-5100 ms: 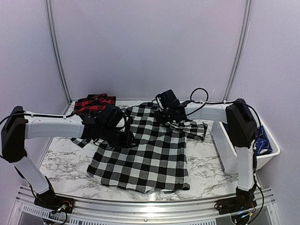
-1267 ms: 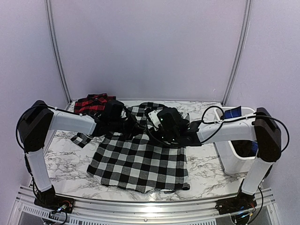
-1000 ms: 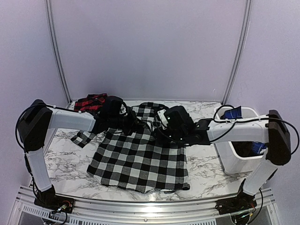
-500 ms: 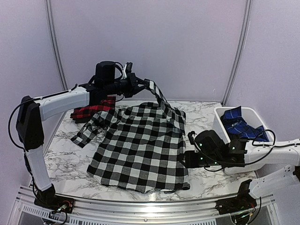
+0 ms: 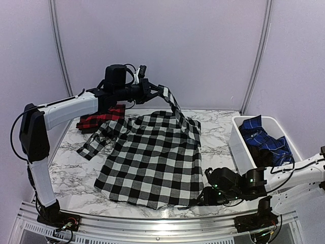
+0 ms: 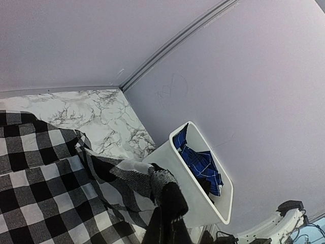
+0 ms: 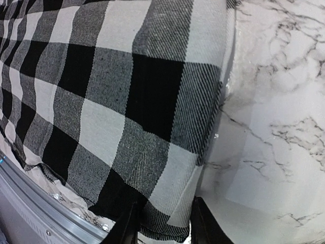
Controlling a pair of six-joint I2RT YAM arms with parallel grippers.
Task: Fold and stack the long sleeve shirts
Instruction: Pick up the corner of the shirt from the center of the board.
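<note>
Left tool (image 5: 157,91), clamped on a sleeve of the black-and-white shirt (image 5: 152,162), holds it aloft at 12 o'clock; right tool (image 7: 161,226), part-open, straddles its hem corner at 5 o'clock on the bench (image 5: 71,175).

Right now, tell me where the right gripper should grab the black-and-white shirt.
The black-and-white shirt's near right hem corner, coming from the near side: it lies flat and uncovered, with the right gripper astride it.

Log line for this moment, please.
left end effector: shut on black-and-white shirt sleeve, aloft | right end effector: open astride hem corner | red-and-black shirt: back-left
</note>
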